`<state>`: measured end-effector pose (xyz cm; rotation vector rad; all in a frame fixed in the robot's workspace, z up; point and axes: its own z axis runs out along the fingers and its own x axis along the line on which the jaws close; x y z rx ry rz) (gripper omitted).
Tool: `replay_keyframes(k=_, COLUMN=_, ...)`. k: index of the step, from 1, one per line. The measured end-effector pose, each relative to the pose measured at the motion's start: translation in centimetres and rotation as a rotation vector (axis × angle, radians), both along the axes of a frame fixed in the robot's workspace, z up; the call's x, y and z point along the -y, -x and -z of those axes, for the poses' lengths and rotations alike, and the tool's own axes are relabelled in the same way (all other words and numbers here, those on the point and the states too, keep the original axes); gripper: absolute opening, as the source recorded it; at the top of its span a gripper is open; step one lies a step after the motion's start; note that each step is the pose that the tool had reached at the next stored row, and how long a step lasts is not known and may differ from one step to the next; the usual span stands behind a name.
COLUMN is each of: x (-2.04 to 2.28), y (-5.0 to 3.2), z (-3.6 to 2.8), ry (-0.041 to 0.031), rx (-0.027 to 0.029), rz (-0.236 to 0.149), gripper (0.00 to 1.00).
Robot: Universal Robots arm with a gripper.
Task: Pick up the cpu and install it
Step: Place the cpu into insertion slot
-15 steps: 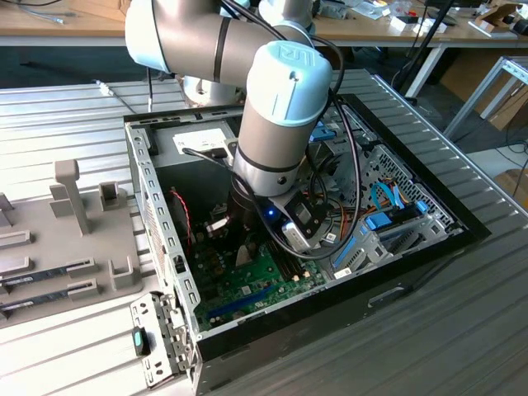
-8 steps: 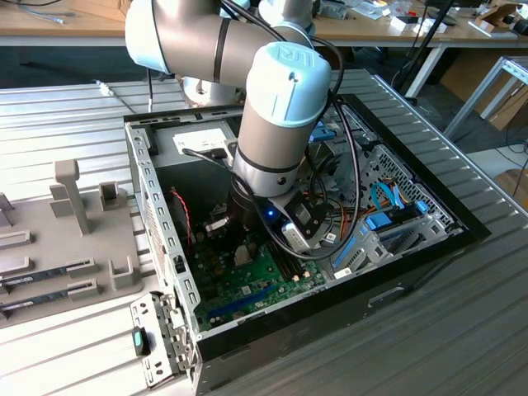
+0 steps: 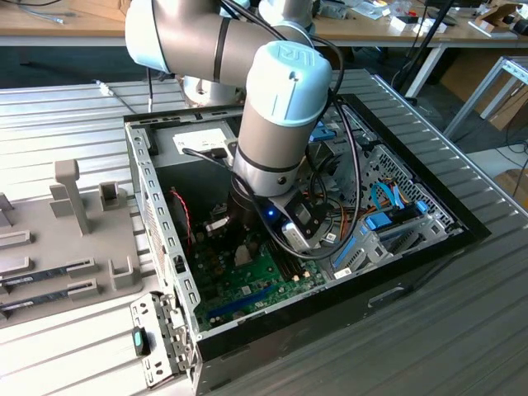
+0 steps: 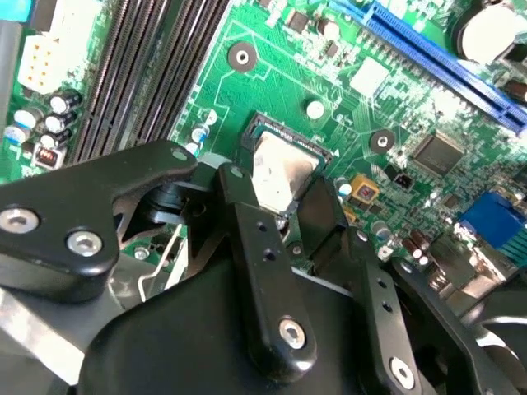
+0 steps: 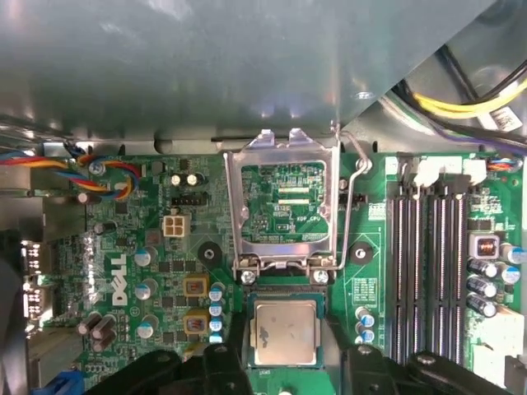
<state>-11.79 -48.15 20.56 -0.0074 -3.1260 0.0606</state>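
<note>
In both wrist views we see the gripper (image 5: pixel 284 350) low over the motherboard (image 5: pixel 165 271), its black fingers (image 4: pixel 263 271) set apart on either side of the cpu (image 5: pixel 284 332). In the second wrist view the cpu (image 4: pixel 280 171) lies flat in its socket (image 4: pixel 325 152), silvery top up, and the fingertips flank it closely; whether they touch its edges we cannot tell.

In the first wrist view, just beyond the cpu at 12 o'clock, the metal frame (image 5: pixel 284 202) of the socket stands swung open, with its wire lever (image 5: pixel 352 206) beside it at 3 o'clock. Further to 3 o'clock run the long dark memory slots (image 5: pixel 428 263), and at 9 o'clock sit small capacitors (image 5: pixel 216 309) and a white plug (image 5: pixel 175 225). Farther still, coloured wires (image 5: pixel 74 164) lie against the grey wall (image 5: pixel 206 74) of the case.

In the exterior view the arm (image 3: pixel 276 124) reaches down into the open case (image 3: pixel 396 247), which lies on a ribbed table (image 3: pixel 412 346). At 9 o'clock from the case a grey tray (image 3: pixel 66 239) rests on the table, and workbenches (image 3: pixel 66 25) stand far behind.
</note>
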Motion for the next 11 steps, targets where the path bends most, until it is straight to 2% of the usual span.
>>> replay_keyframes(k=7, x=-0.1, y=0.0, z=-1.63, ry=-0.0005, rx=0.0016, rz=0.0, gripper=0.49)
replay_keyframes(k=9, x=-0.13, y=0.01, z=-1.7, ry=-0.0026, rx=0.0017, rz=0.0, gripper=0.47)
replay_keyframes(k=10, x=-0.13, y=0.01, z=-1.7, ry=-0.0032, rx=0.0016, rz=0.0, gripper=0.35)
replay_keyframes(k=11, x=-0.13, y=0.0, z=-1.71, ry=-0.0041, rx=0.0015, rz=0.0, gripper=0.28)
